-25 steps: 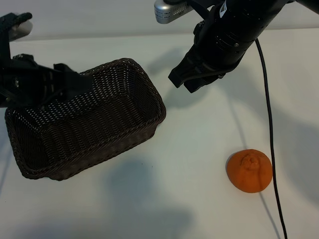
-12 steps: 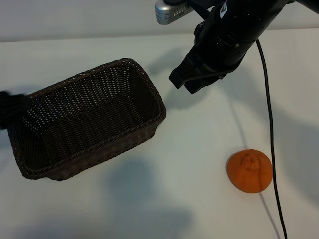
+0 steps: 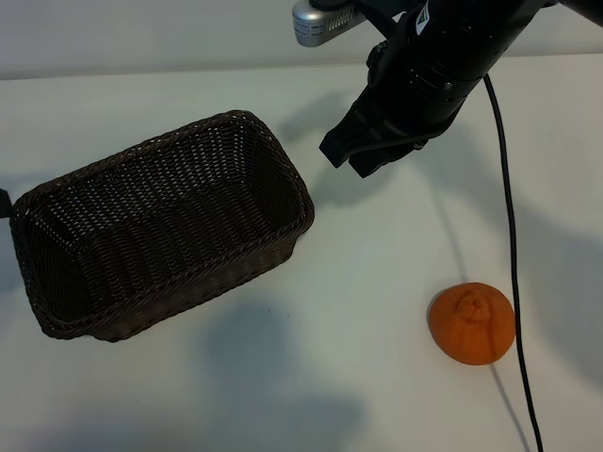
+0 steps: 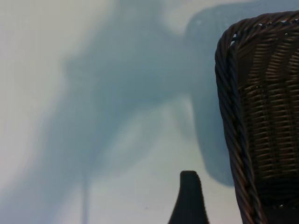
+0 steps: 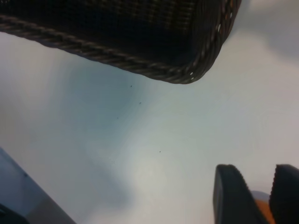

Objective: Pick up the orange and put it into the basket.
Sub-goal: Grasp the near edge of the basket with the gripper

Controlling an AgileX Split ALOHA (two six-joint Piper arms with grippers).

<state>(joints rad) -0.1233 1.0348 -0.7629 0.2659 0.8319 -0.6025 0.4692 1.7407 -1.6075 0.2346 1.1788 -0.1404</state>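
Note:
The orange [image 3: 471, 323] lies on the white table at the near right, with nothing touching it. The dark woven basket [image 3: 292, 179] stands at the left and holds nothing. My right gripper [image 3: 347, 158] hangs above the table between the two, just right of the basket's far corner, with its jaws slightly open and nothing in them. In the right wrist view a sliver of the orange [image 5: 262, 212] shows behind that gripper's fingers [image 5: 233, 196]. Only a dark sliver of the left arm [image 3: 3, 202] shows, at the left edge. One left finger [image 4: 189, 198] shows beside the basket's rim [image 4: 229, 93].
A black cable [image 3: 509, 235] hangs from the right arm and runs down past the orange's right side. A silver camera housing [image 3: 320, 19] sits on the arm at the top. Bare white table [image 3: 311, 377] lies between the basket and the orange.
The left arm has pulled back leftwards from over the basket's left end, almost out of the exterior view. The right arm, basket and orange have not moved.

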